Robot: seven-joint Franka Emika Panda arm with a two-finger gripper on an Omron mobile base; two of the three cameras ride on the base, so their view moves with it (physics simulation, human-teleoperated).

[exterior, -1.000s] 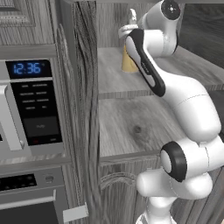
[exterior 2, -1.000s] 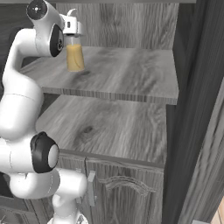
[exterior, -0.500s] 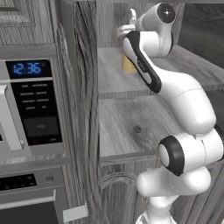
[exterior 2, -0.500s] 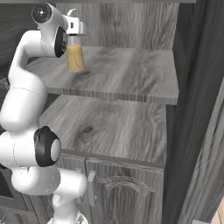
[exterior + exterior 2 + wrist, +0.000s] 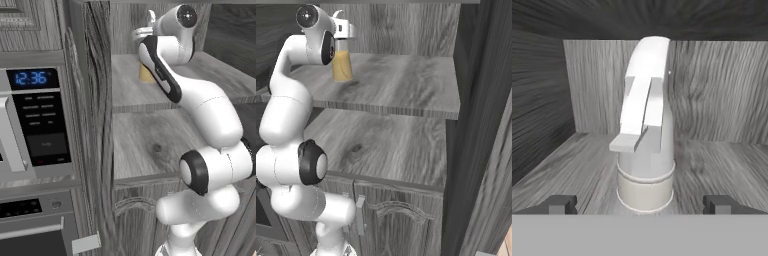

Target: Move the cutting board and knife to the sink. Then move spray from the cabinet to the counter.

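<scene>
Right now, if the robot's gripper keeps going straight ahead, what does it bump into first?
Probably the small spray bottle with the whitish trigger nozzle, standing dead ahead between the open gripper's dark fingertips; the grey wooden cabinet back wall lies behind it.

- You had two grey wood-grain shelves inside the open cabinet [image 5: 476, 100], one above the other.
- The upper shelf [image 5: 406, 85] carried the spray [image 5: 342, 65], standing upright about midway between its front edge and back wall, toward the left of the shelf as the right base view showed it.
- In the left base view, you saw the orange-yellow base of the spray [image 5: 145, 75] resting on that upper shelf [image 5: 125, 85], partly behind the arm.
- In the hand view, the spray [image 5: 646, 150] stood on the shelf boards [image 5: 722, 165], whitish trigger nozzle facing you.
- The lower shelf [image 5: 391, 150] showed its knotted grain.
</scene>
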